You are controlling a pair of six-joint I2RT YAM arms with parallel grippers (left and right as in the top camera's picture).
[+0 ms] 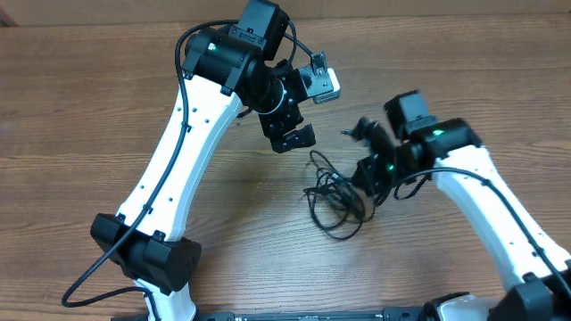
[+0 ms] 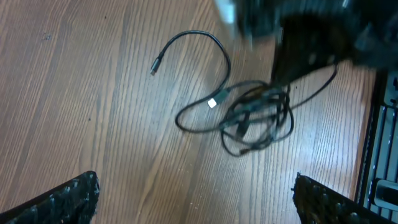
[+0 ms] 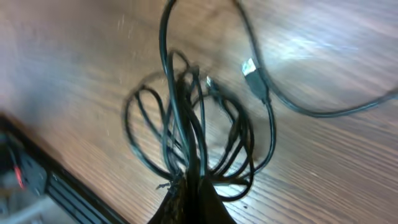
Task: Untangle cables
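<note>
Cables: tangled black loops, bunched together (silver plugs showing).

cables: black, silver plug tips | table: brown wood grain | arms: white, black joints

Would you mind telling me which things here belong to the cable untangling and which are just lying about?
Belongs to the job:
- cables, tangled in one pile
- right gripper, shut on the cables
- left gripper, open, holding nothing

Just there:
- wooden table
- thick black cord at the left arm's base
- black strip at the table's front edge
</note>
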